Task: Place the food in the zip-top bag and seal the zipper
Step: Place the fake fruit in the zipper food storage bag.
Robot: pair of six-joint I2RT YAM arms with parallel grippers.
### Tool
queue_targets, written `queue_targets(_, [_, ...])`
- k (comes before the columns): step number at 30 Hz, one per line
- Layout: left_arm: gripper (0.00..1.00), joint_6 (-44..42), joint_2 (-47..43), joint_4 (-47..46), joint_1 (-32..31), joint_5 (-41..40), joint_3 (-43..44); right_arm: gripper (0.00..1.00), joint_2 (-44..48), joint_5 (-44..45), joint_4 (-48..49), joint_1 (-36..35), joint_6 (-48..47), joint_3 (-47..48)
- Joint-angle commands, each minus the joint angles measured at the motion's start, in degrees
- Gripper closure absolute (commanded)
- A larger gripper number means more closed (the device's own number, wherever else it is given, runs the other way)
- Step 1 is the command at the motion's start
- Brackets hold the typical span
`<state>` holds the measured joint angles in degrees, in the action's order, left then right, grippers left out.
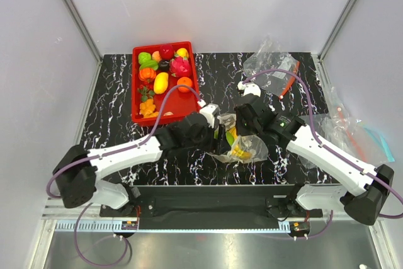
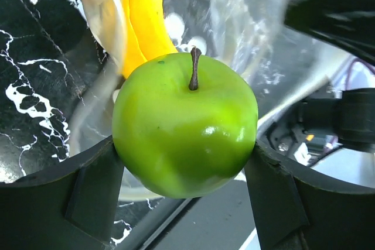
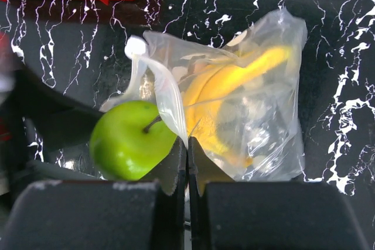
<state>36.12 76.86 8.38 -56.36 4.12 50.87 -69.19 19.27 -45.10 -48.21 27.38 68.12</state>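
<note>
A red tray of fruit sits back left. The left gripper clamps the apple between wide-set fingers at the mouth of the bag — it lies on the table at centre, banana inside. The right gripper, pressed together, pinches the bag's mouth edge.

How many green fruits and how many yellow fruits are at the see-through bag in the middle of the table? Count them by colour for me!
Green: 1, the green apple, held between the left fingers at the bag's mouth.
Yellow: 1, the banana bunch, inside the zip-top bag.
Total: 2
</note>
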Motion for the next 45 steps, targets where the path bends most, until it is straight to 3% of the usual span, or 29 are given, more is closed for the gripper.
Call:
queue_targets(1, [0.34, -0.7, 2.67, -3.64, 0.11, 0.01, 5.02, 1.0, 1.86, -0.98, 1.95, 0.39, 0.75, 1.58])
queue_targets(10, [0.33, 1.94, 9.36, -8.21, 0.28, 8.27, 7.05, 1.0, 2.74, -3.44, 3.7, 0.39, 1.36, 1.05])
queue_targets(16, [0.33, 5.27, 12.26, -15.93, 0.28, 12.4, 6.78, 1.0, 3.97, -6.34, 6.6, 0.39, 3.29, 0.44])
queue_targets(23, [0.33, 7.82, 11.3, -19.89, 1.68, 9.51, 5.03, 1.0, 6.34, -10.3, 8.28, 0.39, 6.9, -1.06])
queue_targets(29, [0.33, 8.09, 8.22, -22.97, 4.15, 9.5, 0.2, 1.0, 4.42, -6.79, 0.02, 0.39, 7.95, 3.94])
queue_targets(37, [0.33, 7.21, 4.27, -23.85, 5.47, 5.2, -4.02, 0.99, 0.54, -7.05, -2.45, 0.39, 10.68, 6.24])
queue_targets(45, [0.34, 7.13, -0.22, -24.29, 8.63, 6.51, -7.72, 1.0, -1.21, -4.33, -6.05, 0.31, 10.51, 8.7])
